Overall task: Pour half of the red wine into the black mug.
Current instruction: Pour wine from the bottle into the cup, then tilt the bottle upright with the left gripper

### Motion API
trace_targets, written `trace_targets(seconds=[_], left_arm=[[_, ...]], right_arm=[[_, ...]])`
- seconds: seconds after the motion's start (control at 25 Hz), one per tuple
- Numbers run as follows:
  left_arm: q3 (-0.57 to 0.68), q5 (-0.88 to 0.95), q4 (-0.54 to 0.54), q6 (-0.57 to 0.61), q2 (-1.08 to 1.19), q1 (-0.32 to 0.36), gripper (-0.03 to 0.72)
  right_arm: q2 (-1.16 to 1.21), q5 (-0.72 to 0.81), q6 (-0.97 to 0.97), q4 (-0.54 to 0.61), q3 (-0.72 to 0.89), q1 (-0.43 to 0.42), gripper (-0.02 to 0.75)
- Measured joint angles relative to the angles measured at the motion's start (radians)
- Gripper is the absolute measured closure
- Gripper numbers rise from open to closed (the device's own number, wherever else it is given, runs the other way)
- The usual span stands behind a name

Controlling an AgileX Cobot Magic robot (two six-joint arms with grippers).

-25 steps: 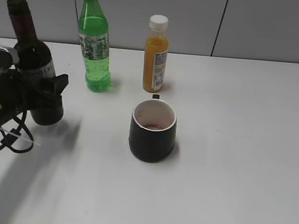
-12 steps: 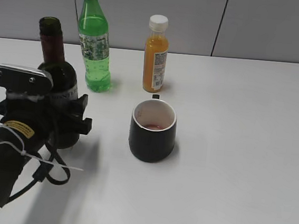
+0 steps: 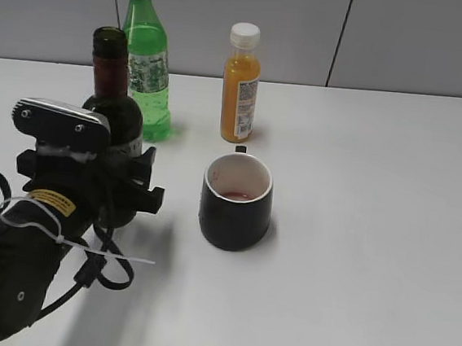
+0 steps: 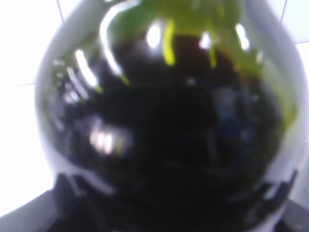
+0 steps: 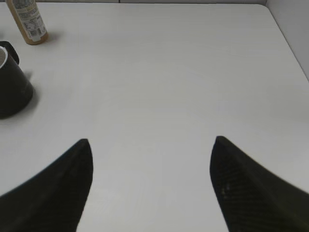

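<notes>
The red wine [image 3: 115, 121] stands upright in its dark green bottle at the left of the surface [image 3: 356, 234], neck uncapped, its lower body clamped in the left gripper [image 3: 123, 185], whose jaws close around the glass from both sides. Whether the bottle's base rests on the surface or hangs just above it cannot be told, since the arm hides it. In the left wrist view the dark glass [image 4: 164, 125] fills nearly the whole picture, blurred, with green glints near the top.

To the right of the bottle, apart from it, sits the black mug [image 3: 236, 202], upright, handle turned to the far side, a faint reddish trace at the bottom of its white inside. Farther back stand a green soda bottle [image 3: 146, 71], just behind the wine, and an orange juice bottle [image 3: 241, 84] behind the mug.

The right gripper [image 5: 149, 188] hangs wide open over bare surface, holding nothing, with the mug [image 5: 12, 89] at the left edge of its view.
</notes>
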Motion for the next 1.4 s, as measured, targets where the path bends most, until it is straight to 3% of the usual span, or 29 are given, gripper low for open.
trace_targets(seconds=[0.52,0.8,0.92,1.24,1.4], left_arm=[[-0.031,0.001,-0.058,0.190,0.000,0.000,0.149],[-0.128,0.005,-0.189,0.415,0.000,0.000,0.149],[-0.140,0.007,-0.194,0.497,0.000,0.000,0.149],[-0.141,0.007,-0.204,0.851,0.000,0.000,0.149],[-0.141,0.003,-0.205,0.957,0.010,0.000,0.149]], right_arm=[[0.000,0.000,0.003,0.011,0.000,0.000,0.164],[0.000,0.000,0.003,0.011,0.000,0.000,0.164],[0.000,0.000,0.004,0.011,0.000,0.000,0.164],[0.000,0.000,0.004,0.011,0.000,0.000,0.164],[0.000,0.000,0.004,0.011,0.000,0.000,0.164]])
